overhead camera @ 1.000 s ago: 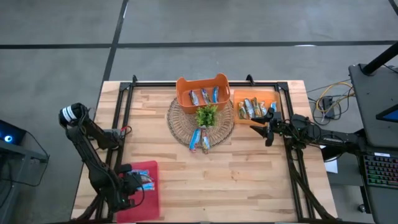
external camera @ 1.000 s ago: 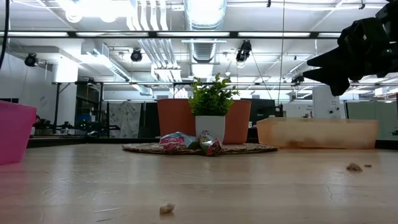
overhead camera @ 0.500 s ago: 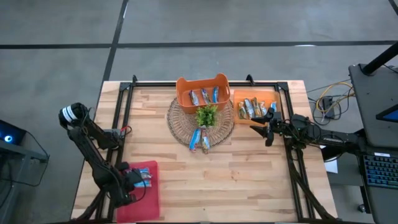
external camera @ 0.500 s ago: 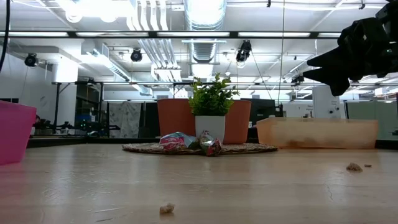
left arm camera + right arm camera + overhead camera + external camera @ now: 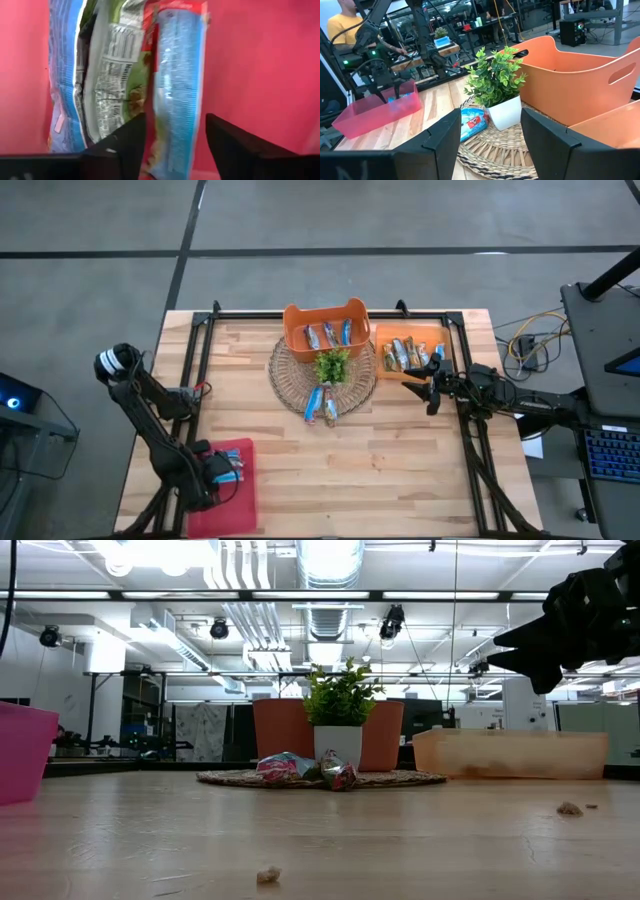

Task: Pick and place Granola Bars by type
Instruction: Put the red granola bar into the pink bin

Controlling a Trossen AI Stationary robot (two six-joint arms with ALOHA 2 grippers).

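My left gripper (image 5: pixel 218 475) (image 5: pixel 175 125) points down into a red bin (image 5: pixel 238 498) at the table's near left. It is open, with one finger on each side of a blue granola bar (image 5: pixel 177 75) that lies in the bin beside two more bars (image 5: pixel 107 75). Two bars (image 5: pixel 322 405) lie on a wicker mat (image 5: pixel 288 378). Blue bars (image 5: pixel 327 335) lie in an orange bin (image 5: pixel 300 320). Brownish bars (image 5: pixel 402 356) lie in a tan tray (image 5: pixel 428 332). My right gripper (image 5: pixel 418 377) (image 5: pixel 490 125) waits open at the far right, holding nothing.
A small potted plant (image 5: pixel 332 365) stands on the mat between the orange bin and the two loose bars. Black rails (image 5: pixel 200 370) run along the table's left, far and right sides. Crumbs (image 5: pixel 268 875) lie on the bare wood near the front.
My left arm has shifted a little over the red bin, and its gripper has stayed above the bars there.
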